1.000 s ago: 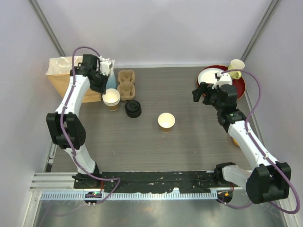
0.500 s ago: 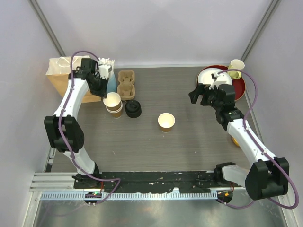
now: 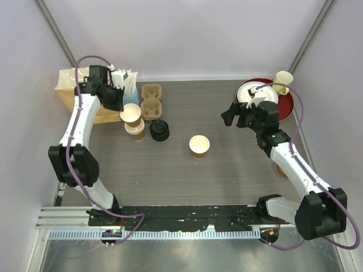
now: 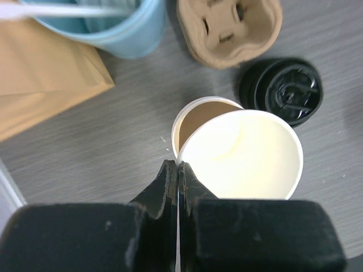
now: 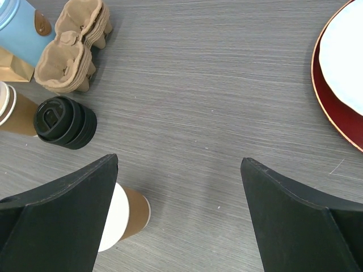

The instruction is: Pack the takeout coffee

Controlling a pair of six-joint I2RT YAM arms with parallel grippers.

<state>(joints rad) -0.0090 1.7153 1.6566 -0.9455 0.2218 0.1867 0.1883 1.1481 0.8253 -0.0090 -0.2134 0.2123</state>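
Observation:
My left gripper (image 4: 177,164) is shut on the rim of an open kraft-paper cup (image 4: 238,153), holding it just above another cup (image 4: 195,116) that stands on the table. In the top view this held cup (image 3: 130,113) hangs over the standing stack (image 3: 135,130), at my left gripper (image 3: 120,105). A third open cup (image 3: 199,145) stands alone mid-table; the right wrist view shows that cup (image 5: 127,218) beside the left finger. Black lids (image 3: 159,131) sit stacked next to the cups. My right gripper (image 3: 229,116) hovers open and holds nothing (image 5: 178,161).
A pulp cup carrier (image 3: 151,101) lies behind the lids. A light-blue cup of straws (image 3: 127,85) and a brown paper bag (image 3: 79,96) stand at the back left. A red plate (image 3: 286,105) holding a white plate and a yellow mug (image 3: 282,80) is at the back right.
My left gripper has lifted the top cup off the stack. My right gripper has drifted slightly left, still open.

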